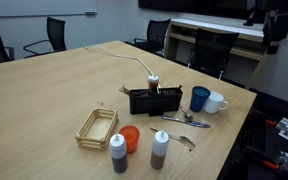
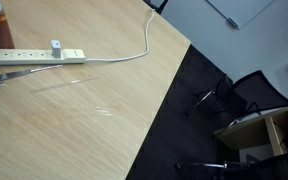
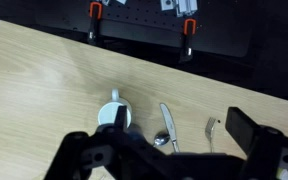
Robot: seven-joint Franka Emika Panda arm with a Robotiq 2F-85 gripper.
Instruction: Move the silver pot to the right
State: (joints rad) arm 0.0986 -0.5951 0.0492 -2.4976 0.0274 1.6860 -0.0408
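The silver pot shows in no view. My gripper is open and empty. Its dark fingers frame the bottom of the wrist view, high above the table. Below it lie a white mug, a knife, a spoon and a fork. In an exterior view the gripper hangs high at the far right, well above the wooden table.
On the table stand a black slotted basket, a dark blue mug, a white mug, a wooden tray, an orange lid and three bottles. A power strip with a white cable lies near the table edge. Chairs stand around the table.
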